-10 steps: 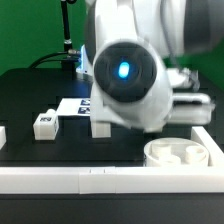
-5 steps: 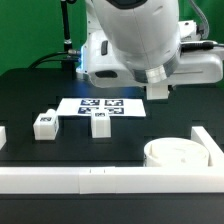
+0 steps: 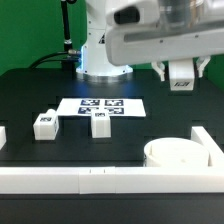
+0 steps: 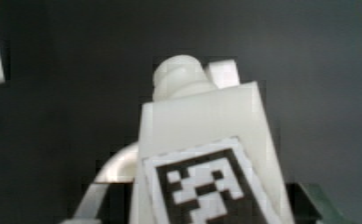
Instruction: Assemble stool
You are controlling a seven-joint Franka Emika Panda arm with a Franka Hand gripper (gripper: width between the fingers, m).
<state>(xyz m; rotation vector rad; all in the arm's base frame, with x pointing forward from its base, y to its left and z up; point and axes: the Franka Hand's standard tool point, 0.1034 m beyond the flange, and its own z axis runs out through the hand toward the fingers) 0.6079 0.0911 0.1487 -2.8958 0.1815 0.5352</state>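
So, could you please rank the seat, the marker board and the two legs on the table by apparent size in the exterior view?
1. seat, nearest the camera
2. marker board
3. leg by the board and outer leg: alike

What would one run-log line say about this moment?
end effector: shut on leg, high off table | second leg: beside marker board | third leg: at its near edge | seat: resting on table

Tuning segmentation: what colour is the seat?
The seat is plain white; clearest in exterior view.
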